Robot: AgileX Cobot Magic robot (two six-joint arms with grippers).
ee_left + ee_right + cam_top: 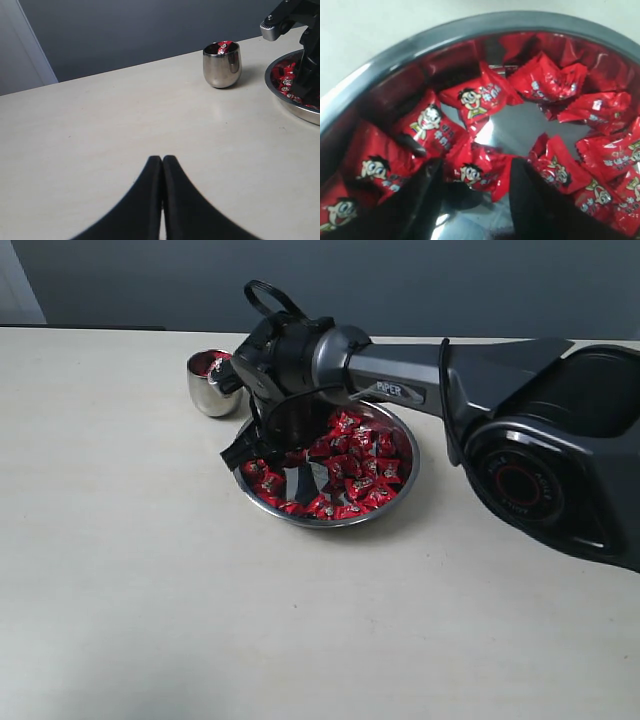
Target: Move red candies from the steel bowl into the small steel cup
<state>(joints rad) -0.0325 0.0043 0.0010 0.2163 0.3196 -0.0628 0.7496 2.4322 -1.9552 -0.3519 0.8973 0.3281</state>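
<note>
In the exterior view we see the right arm (400,380) reaching across the pale table (150,590), its wrist low over the left part of the steel bowl (330,523). The red candies (362,475) lie heaped in that bowl. The small steel cup (208,390) stands upright just beyond the bowl's left rim, apart from it, with red wrappers showing at its mouth.

In the left wrist view, the left gripper (162,161) hangs over bare table with its jaws clenched together on nothing. The cup stands well ahead of it, and the bowl's edge shows beside the cup.

In the right wrist view, the right gripper (475,186) is down inside the bowl with its jaws released and spread. One candy lies between its fingers (420,200). We cannot tell whether they touch it.
</note>
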